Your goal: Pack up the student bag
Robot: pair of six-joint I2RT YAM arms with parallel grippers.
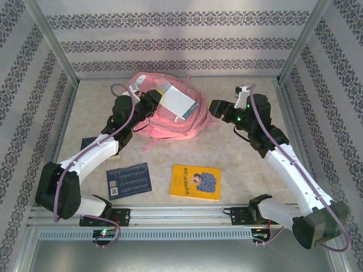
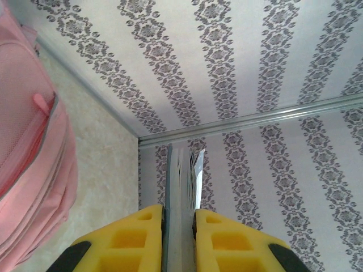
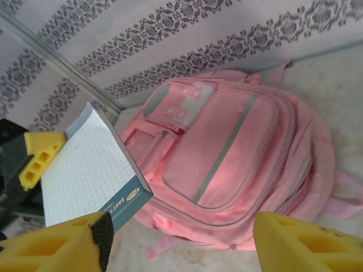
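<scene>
Far back at the middle of the desk lies the large pink fabric student bag, front pockets up, straps trailing toward us. Left claw is clamped tight on a thin grid-covered notebook with a blue-grey spine, yellow pads pinching its edge and holding it over the bag. Right claw hangs just beside the bag's right edge, jaws wide with nothing between them. Nearer us, a flat blue book and a yellow book lie side by side, apart.
</scene>
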